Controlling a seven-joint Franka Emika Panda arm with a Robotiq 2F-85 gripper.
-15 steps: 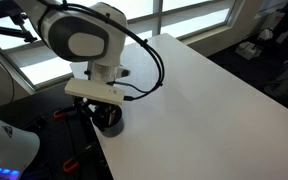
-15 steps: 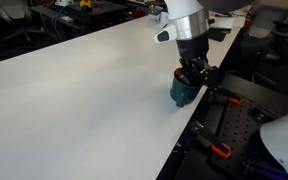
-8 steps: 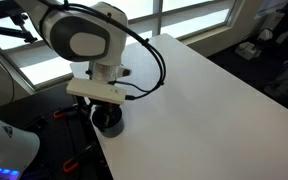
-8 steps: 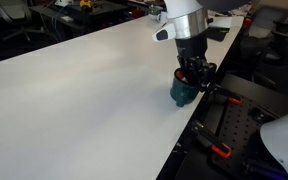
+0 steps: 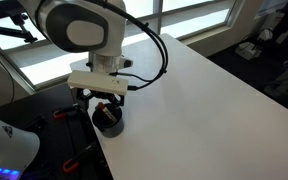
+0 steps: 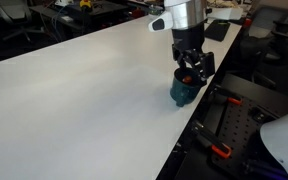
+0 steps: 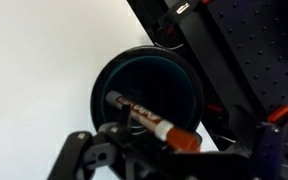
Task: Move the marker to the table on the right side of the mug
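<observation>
The thin white marker with the reddish-orange end (image 7: 144,113) has been let go and rests in the squat dark blue-grey mug (image 6: 182,94). From the wrist view the tip is seen inside the rim. The mug is parked very near the edge of the plain white counter (image 6: 74,90). If the marker gets swung sideways too low, the rim could be clipped and the mug tipped or shoved off. The grip is open, so the marker is no longer held.
</observation>
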